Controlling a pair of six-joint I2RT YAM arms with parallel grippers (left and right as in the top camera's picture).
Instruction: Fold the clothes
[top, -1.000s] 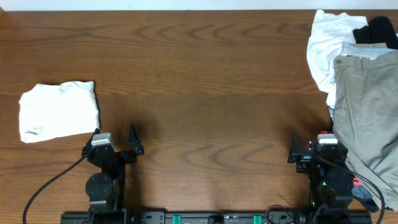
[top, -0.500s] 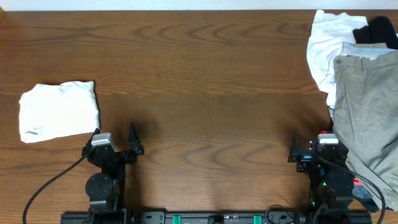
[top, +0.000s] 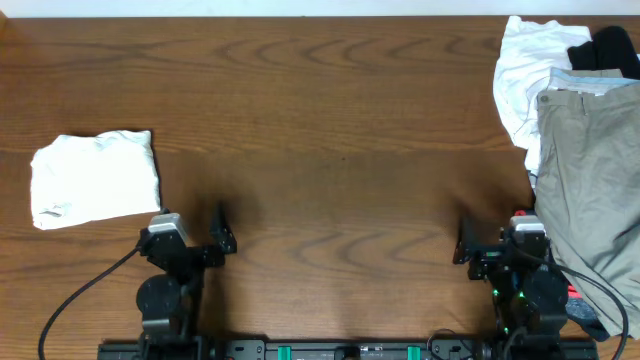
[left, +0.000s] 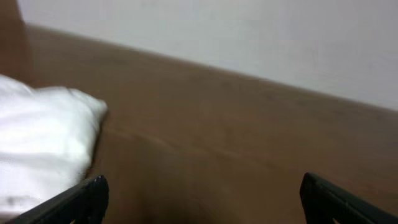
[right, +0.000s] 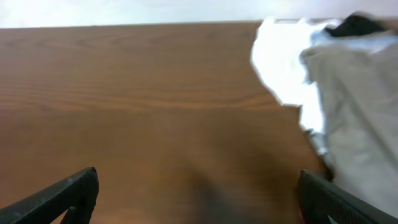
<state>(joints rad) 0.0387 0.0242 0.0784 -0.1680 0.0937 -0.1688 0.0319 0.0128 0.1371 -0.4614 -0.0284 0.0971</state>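
Observation:
The clothes lie in a loose pile at the table's right edge. On top is a khaki-beige garment (top: 590, 190), with a white one (top: 520, 70) and a black one (top: 605, 45) behind it. In the right wrist view the khaki garment (right: 360, 112) and the white one (right: 286, 62) fill the right side. A folded white garment (top: 95, 178) rests at the left, and it also shows in the left wrist view (left: 37, 143). My left gripper (top: 190, 222) (left: 202, 199) and right gripper (top: 492, 232) (right: 199, 196) stand open and empty over bare wood near the front edge.
The brown wooden table (top: 330, 120) spreads between the two cloth heaps. A bit of red and blue fabric (top: 578, 298) peeks out under the khaki garment beside the right arm's base. Cables run from both grippers outward to the front edge.
Both grippers have shifted slightly, the left a little right, the right a little left. Their jaws stay wide. The clothes have not moved.

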